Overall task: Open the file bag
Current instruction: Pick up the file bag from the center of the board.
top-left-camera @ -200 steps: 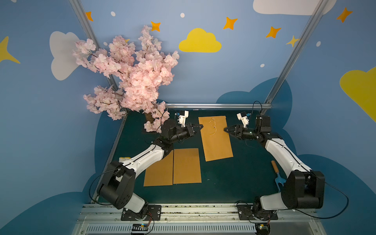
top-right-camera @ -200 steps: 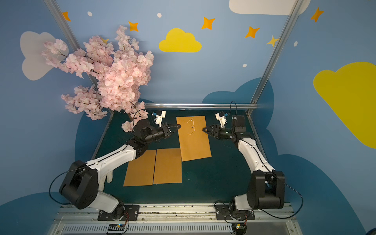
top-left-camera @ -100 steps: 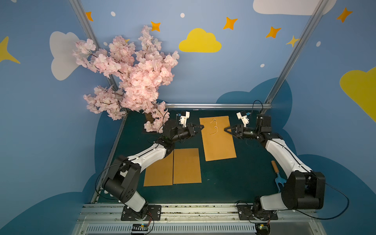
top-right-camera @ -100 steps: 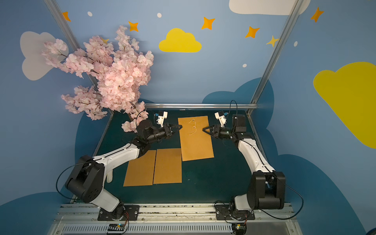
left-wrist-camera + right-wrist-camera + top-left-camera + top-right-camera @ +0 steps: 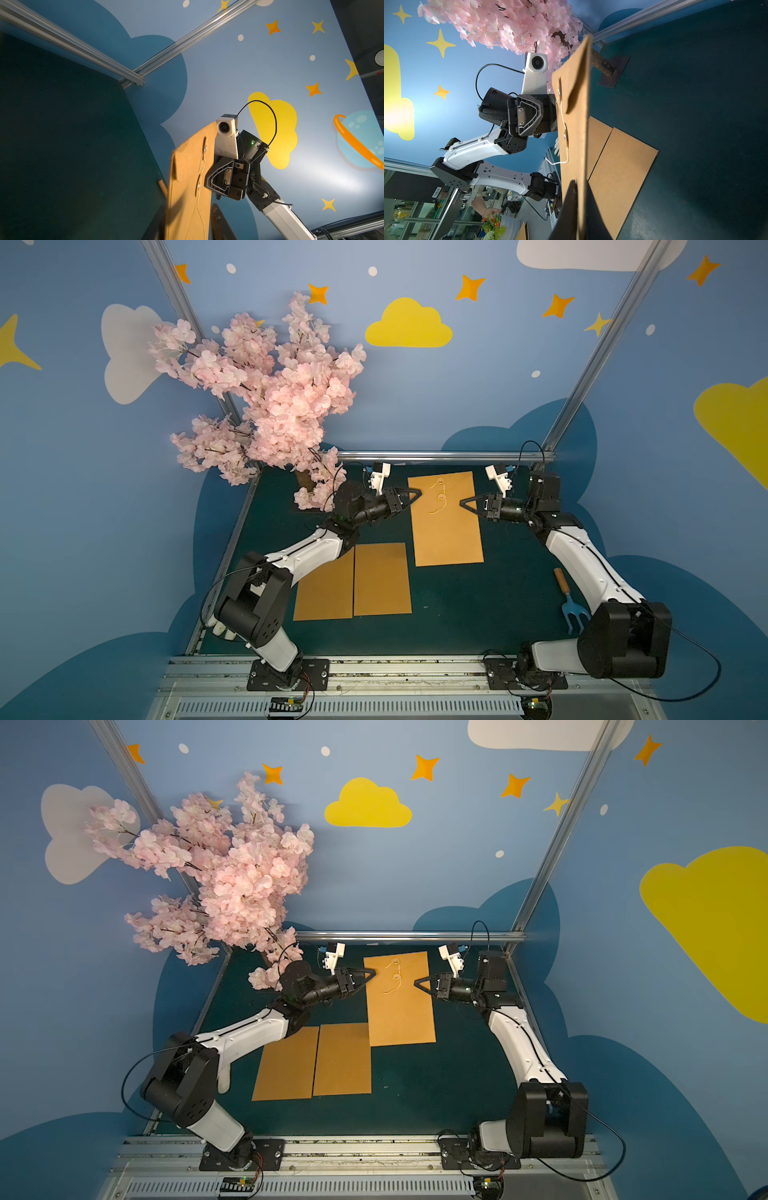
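The file bag (image 5: 446,526) (image 5: 400,1006) is a brown paper envelope with two round buttons and a loose pale string (image 5: 563,122). It hangs roughly level above the dark green table (image 5: 478,605), between the two arms. My left gripper (image 5: 417,492) (image 5: 188,220) is at its left edge near the flap, open, with a finger on each side of the bag. At the opposite edge my right gripper (image 5: 463,503) (image 5: 580,189) is shut on the bag. The flap (image 5: 577,83) lies folded down.
Two flat brown sheets (image 5: 353,580) lie side by side on the table near the left arm. A blue garden fork with a wooden handle (image 5: 571,605) rests by the right arm. A pink blossom tree (image 5: 274,398) stands at the back left, before the metal rail (image 5: 444,456).
My right gripper has closed on the bag's right edge. My left gripper's jaws have parted from shut. The bag has shifted slightly to the right.
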